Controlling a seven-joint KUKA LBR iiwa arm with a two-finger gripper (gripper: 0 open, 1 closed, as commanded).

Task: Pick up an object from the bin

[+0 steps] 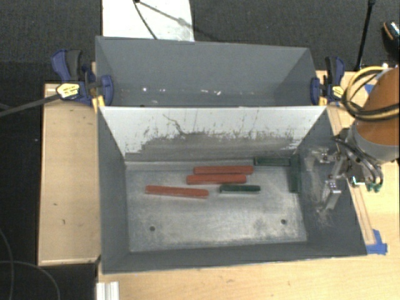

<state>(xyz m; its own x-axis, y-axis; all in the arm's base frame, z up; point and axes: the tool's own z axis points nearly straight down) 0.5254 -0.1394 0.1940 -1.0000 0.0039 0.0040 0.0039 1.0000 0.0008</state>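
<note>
Red stick (177,192) lies nearest the bin's (206,255) front edge; nothing lifted yet.
Gripper (327,200) hangs over the sloping right wall, nothing seen in it; released or clenched, cannot tell. Closest to it, a green stick (292,179) lies along the floor's right edge, and a second green stick (273,162) sits at the back right corner. Descent, grasp and lift all remain.
</note>
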